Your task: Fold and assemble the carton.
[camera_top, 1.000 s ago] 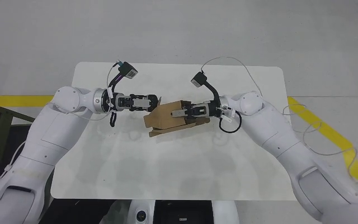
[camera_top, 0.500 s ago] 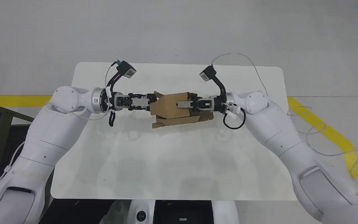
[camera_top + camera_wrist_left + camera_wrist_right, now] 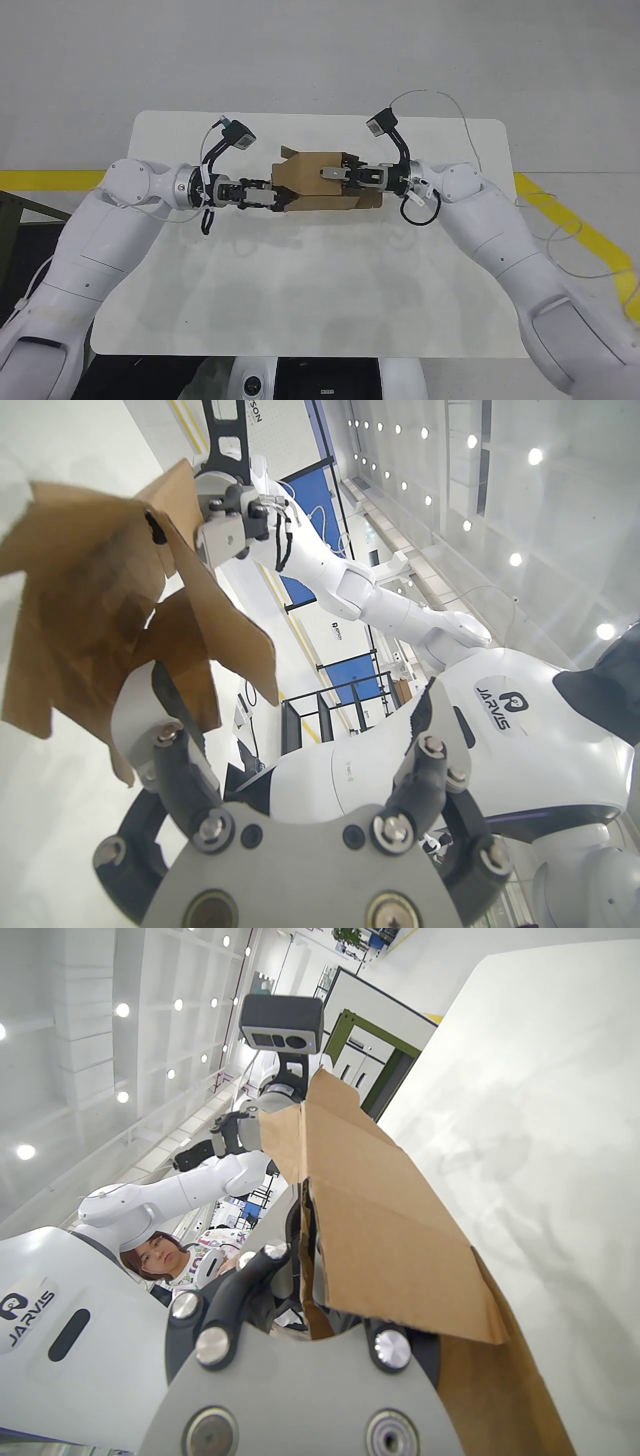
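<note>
A brown carton, partly folded with loose flaps, hangs well above the white table between my two arms. My right gripper is shut on a wall of the carton; one finger presses the panel's outer face and the other is hidden behind the cardboard. My left gripper is open at the carton's left end. In the left wrist view one of its fingers lies against a hanging flap of the carton. The right gripper clamps the far wall there.
The table's front half is bare, and so are its left and right margins. A yellow floor line runs beside the table on both sides. Cables loop off both wrists above the table's back edge.
The right arm has carried the carton toward the table's back and turned it level. The left gripper has moved only slightly, ending at the carton's left lower corner.
</note>
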